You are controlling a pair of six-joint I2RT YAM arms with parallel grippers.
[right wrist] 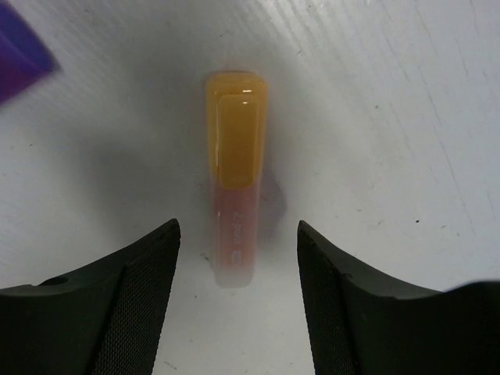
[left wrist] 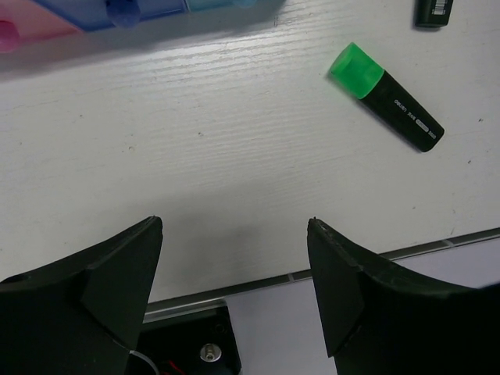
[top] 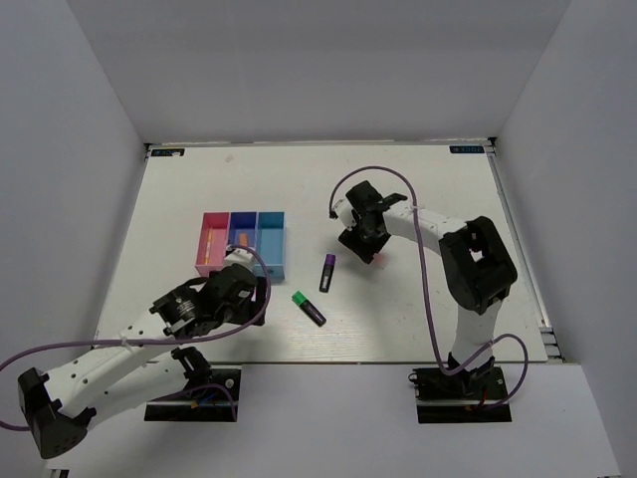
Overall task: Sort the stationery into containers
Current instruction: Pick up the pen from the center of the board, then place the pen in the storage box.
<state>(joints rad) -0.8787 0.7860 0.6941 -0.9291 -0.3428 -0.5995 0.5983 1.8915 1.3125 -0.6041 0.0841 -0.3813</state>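
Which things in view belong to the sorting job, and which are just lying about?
Job:
- three joined bins
- purple-black highlighter
- green-black highlighter
- orange highlighter

Not the job:
- purple cables
- corner labels

White arm links [top: 100, 363], black joints [top: 483, 264], purple looping cables [top: 426, 289], black wedge fingers [right wrist: 133, 297]

I'm watching the overhead camera looking down from high behind the rig, taking in the whole white tabletop [top: 428, 199] from afar. My left wrist camera is hanging low, facing down at the table's near edge, and it's sharing the green-capped black plastic highlighter [left wrist: 386, 97] with the overhead. The right wrist camera is peering straight down, very close, onto an orange-capped pale translucent highlighter [right wrist: 237, 180].
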